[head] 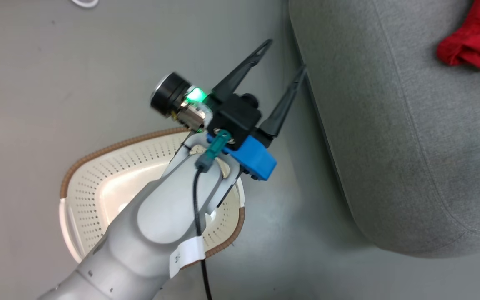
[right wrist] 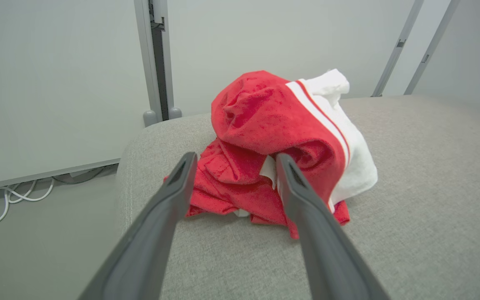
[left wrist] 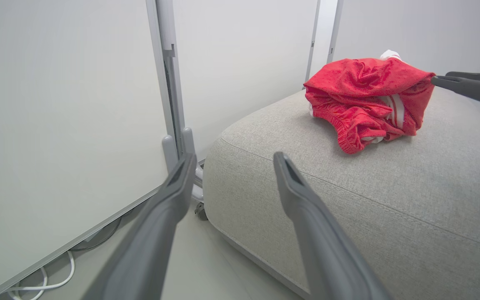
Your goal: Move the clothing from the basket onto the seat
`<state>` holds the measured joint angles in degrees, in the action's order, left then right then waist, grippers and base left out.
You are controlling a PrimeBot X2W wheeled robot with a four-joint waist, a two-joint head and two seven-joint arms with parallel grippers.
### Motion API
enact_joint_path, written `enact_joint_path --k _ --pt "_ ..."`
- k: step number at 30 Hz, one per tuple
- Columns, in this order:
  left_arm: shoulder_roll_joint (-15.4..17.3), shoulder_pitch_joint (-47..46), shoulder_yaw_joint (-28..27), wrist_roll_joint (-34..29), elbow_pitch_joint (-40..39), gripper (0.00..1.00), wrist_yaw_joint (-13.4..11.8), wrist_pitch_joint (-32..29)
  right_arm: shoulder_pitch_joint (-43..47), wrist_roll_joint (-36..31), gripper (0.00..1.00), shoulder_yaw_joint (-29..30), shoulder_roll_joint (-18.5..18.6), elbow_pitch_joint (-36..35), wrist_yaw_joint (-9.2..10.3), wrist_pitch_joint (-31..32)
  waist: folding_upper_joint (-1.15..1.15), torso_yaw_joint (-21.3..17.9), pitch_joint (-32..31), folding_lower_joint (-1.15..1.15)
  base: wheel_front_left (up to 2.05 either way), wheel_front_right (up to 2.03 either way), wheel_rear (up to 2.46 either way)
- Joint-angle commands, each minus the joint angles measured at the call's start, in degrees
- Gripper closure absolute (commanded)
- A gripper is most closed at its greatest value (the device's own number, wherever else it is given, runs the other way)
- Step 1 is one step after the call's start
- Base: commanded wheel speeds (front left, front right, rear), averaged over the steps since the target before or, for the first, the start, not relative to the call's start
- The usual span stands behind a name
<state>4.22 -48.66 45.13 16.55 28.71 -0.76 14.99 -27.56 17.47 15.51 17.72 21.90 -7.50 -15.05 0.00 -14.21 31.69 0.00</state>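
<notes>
The red clothing point(head: 473, 37) lies bunched on the grey seat point(head: 390, 125), at the top right of the head view. In the right wrist view, my right gripper point(right wrist: 236, 159) stands open, its fingertips just short of the clothing point(right wrist: 265, 121), which shows white trim and rests on the seat point(right wrist: 411, 166). My left gripper point(head: 285, 55) is open and empty, hanging over the floor beside the seat's edge, above the cream basket point(head: 98, 183). The left wrist view has the clothing point(left wrist: 361, 96) on the seat point(left wrist: 390, 187), with the right gripper's fingers point(left wrist: 473, 89) next to it. My left forearm covers part of the basket's inside.
Grey floor runs between the basket and the seat. White wall panels with a metal post point(left wrist: 173, 83) stand behind the seat. White cable point(right wrist: 11, 196) lies coiled on the floor at the wall's foot.
</notes>
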Motion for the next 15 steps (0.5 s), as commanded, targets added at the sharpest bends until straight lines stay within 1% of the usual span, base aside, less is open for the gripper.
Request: enact_joint_path --k 1,6,12,15 --pt "0.4 1.7 -1.6 0.5 -0.9 0.0 -0.8 0.3 1.6 -0.1 0.0 -0.4 -0.3 -1.2 0.01 -0.2 0.0 0.9 -3.4 0.0 0.0 0.0 0.0" --pt "1.4 7.8 -7.2 0.0 -4.3 0.0 -2.3 0.3 5.1 -1.1 0.0 -3.7 -1.0 -6.2 0.01 -0.2 0.0 3.2 -8.2 0.0 0.0 0.0 0.0" --pt "1.9 14.8 -14.1 -1.9 -8.0 0.0 -3.2 0.2 8.4 -1.9 0.0 -7.3 -1.9 -10.6 0.01 -0.2 0.0 6.7 -13.4 0.0 0.0 0.0 0.0" --pt "1.8 18.1 -17.4 -2.8 -9.5 0.0 -3.2 0.2 10.1 -2.2 0.0 -8.6 -2.6 -11.7 0.01 -0.2 0.0 8.3 -15.6 0.0 0.0 0.0 0.0"
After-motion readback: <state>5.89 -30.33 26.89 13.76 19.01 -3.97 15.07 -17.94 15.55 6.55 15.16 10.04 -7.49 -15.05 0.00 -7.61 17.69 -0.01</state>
